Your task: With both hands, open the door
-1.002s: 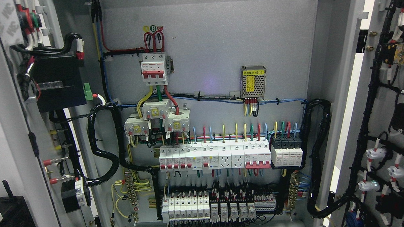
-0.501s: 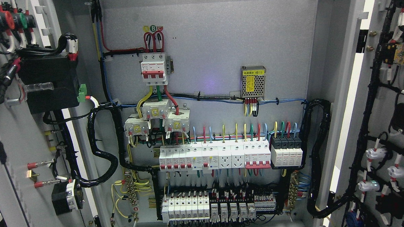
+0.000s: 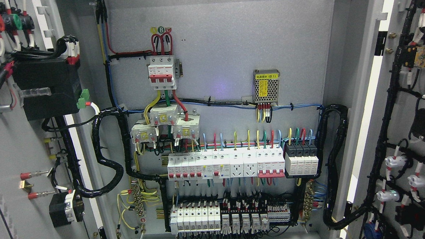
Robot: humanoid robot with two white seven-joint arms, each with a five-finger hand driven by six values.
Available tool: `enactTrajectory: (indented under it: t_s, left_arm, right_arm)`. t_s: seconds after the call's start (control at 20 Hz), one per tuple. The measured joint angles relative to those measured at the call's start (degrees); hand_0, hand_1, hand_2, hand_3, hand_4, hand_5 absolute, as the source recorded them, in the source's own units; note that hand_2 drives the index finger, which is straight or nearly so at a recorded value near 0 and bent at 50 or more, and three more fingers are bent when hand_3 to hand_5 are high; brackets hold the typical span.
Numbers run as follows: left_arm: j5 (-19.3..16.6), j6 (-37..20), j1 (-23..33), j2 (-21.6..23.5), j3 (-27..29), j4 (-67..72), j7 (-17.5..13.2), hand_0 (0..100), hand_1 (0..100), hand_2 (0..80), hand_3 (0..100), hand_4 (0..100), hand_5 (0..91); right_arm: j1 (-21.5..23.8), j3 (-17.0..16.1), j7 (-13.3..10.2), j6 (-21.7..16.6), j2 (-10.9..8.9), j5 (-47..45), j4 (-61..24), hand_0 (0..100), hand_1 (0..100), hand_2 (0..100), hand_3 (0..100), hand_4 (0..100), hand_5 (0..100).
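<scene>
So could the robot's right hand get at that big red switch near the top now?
Probably yes: both doors stand swung wide, so nothing blocks the red-handled breaker. Neither hand is in view, though, so actual reach is uncertain.

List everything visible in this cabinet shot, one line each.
Left door: one, grey, swung open at left, black module and wiring on its inner face.
Right door: one, grey, open at right, black cable bundles.
Main breaker: one, white and red, upper back panel.
Power supply: one, metal, yellow label, right of centre.
Breaker row: one, white, mid panel.
Terminal row: one, white and black, bottom.
Robot hands: none in view.
</scene>
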Motion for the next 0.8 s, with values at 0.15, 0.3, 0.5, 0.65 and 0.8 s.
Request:
enactTrajectory:
  t_s: [0.15,0.3,0.5,0.65,0.8]
  left_arm:
    - [0.00,0.05,0.00,0.00,0.00,0.00,0.00,0,0,0.0,0,3,0.0]
    - [0.00,-0.10,0.00,0.00,0.00,0.00,0.00,0,0,0.0,0,3,0.0]
    - [0.00,-0.18,0.00,0.00,0.00,0.00,0.00,0,0,0.0,0,3,0.0]
    - [0.00,-0.24,0.00,0.00,0.00,0.00,0.00,0,0,0.0,0,3,0.0]
    - [0.00,-0.25,0.00,0.00,0.00,0.00,0.00,0,0,0.0,0,3,0.0]
  right_arm:
    - [0.50,-0.39,-0.02,-0.24,-0.18,-0.01,0.10,11,0,0,0,0,0]
    - [1.38,-1.19,-0.23,-0.53,-0.33,0.00,0.35,11,0,0,0,0,0]
    - [2.17,-2.89,-3.50,-0.81,-0.68,0.01,0.87,11,0,0,0,0,0]
    - [2.79,-4.61,-6.97,-2.89,-0.96,-0.05,1.17,11,0,0,0,0,0]
    - [3.67,-6.48,-9.97,-6.43,-1.17,-0.19,1.36,11,0,0,0,0,0]
